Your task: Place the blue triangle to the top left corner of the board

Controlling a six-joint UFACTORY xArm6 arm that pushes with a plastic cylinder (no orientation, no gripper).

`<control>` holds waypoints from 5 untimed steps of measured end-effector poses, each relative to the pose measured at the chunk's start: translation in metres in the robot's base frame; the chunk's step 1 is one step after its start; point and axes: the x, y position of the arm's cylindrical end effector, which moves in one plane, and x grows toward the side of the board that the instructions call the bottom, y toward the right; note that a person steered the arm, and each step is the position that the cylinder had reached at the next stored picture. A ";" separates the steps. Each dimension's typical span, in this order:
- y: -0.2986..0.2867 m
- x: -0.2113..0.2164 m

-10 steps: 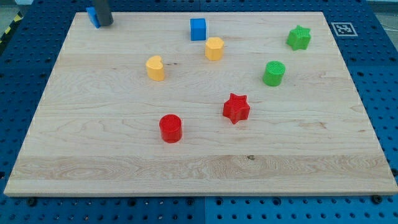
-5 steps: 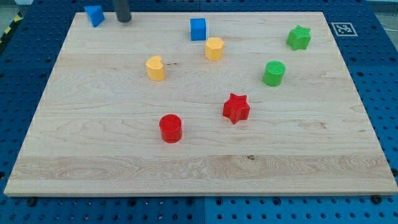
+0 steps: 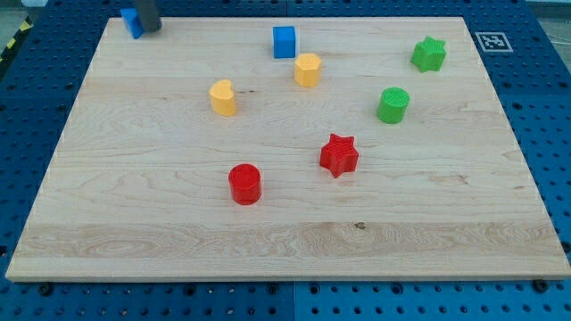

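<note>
**At the top left corner: blue block and rod**

Under everything sits a blue table with holes [image 3: 553, 134]. On it lies a big pale wooden board [image 3: 285, 241]. Near its top left edge, my tip [image 3: 150, 28] touches the right side of the small blue triangle block [image 3: 132, 22]. No gripper is there, just a dark rod. The nearest other block, a yellow rounded one [image 3: 223, 97], sits well apart.

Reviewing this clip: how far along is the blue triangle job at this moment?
Nearly done. The blue triangle already sits at the board's top left corner, close to the top edge. In hand: my tip stands right against the triangle's right side, partly covering it. Left: at most a small final nudge, then pulling away. The other blocks lie well away.
</note>
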 end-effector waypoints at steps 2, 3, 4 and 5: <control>-0.021 0.000; -0.026 0.000; -0.006 0.000; 0.035 0.000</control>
